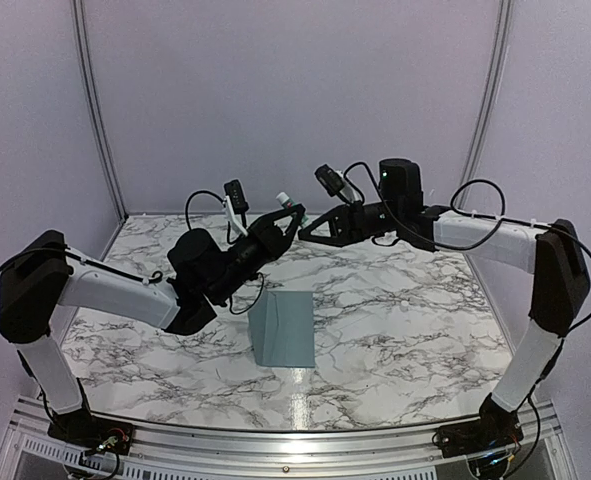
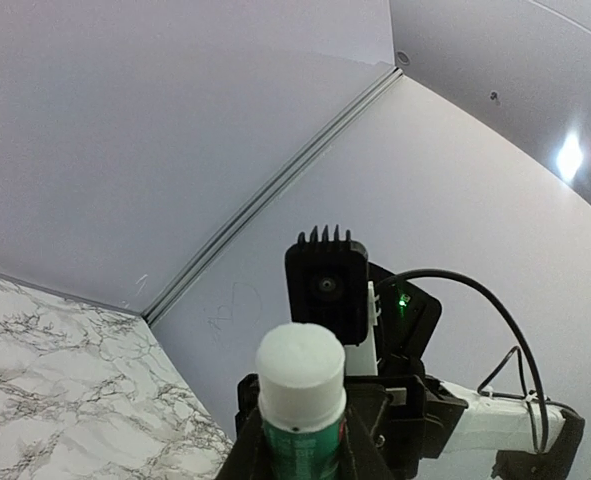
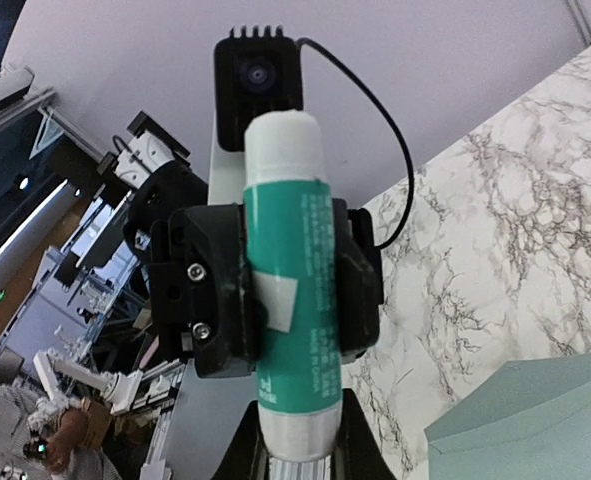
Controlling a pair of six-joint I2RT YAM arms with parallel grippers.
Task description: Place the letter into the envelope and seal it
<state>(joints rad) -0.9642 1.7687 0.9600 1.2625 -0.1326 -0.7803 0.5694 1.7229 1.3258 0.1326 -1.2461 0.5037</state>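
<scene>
A green glue stick [image 1: 286,205] with a white top end is held in the air between both grippers, above the far middle of the table. My left gripper [image 1: 291,216] is shut across its green body [image 3: 293,290]; its fingers [image 3: 210,290] clamp both sides. My right gripper [image 3: 300,460] is shut on the stick's ribbed lower end. In the left wrist view the white top [image 2: 300,365] rises between my left gripper's fingers. The blue-grey envelope [image 1: 283,328] lies flat on the table below the grippers; its corner shows in the right wrist view [image 3: 535,420]. No letter shows.
The marble table [image 1: 405,310] is enclosed by pale walls at the back and sides. A metal rail [image 1: 275,440] runs along the near edge by the arm bases. The left arm's cable [image 1: 250,300] hangs just left of the envelope.
</scene>
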